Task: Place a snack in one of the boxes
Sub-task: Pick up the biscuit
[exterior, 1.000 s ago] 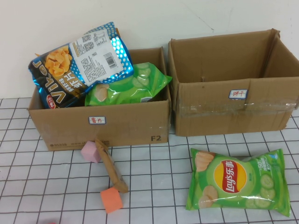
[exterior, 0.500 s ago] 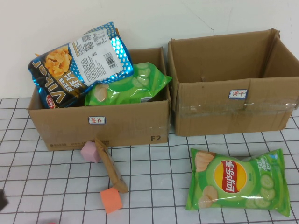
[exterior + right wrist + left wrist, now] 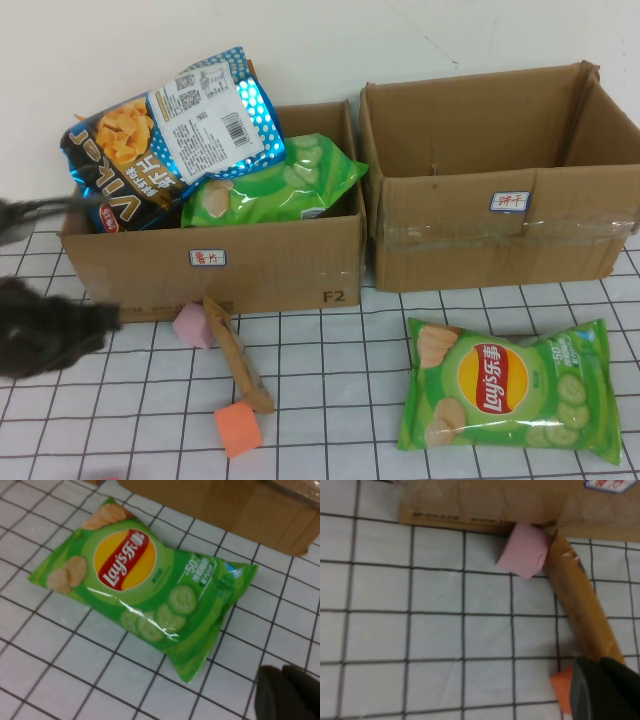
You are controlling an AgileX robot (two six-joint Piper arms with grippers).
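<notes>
Left gripper (image 3: 600,690) closed, holding nothing, hovering over the tabletop (image 3: 330,400) near the orange block (image 3: 238,429); in high view the left arm is only a dark blur at the left edge, in front of the left box (image 3: 215,270). Right gripper (image 3: 287,692) closed and empty, above the tabletop just beside the green Lay's bag (image 3: 510,388); not seen in high view.

Green Lay's bag lies flat on the grid tabletop, in front of the right box (image 3: 500,230), apart from it. Right box looks empty, though its floor is mostly hidden.

Left box holds a blue chip bag (image 3: 165,135) sticking up over the rim and a second green bag (image 3: 275,180) leaning beside it.

Pink block (image 3: 194,325) touches the left box front. Brown wrapped bar (image 3: 240,355) runs from the pink block down to the orange block, touching both as far as I can tell from the left wrist view
</notes>
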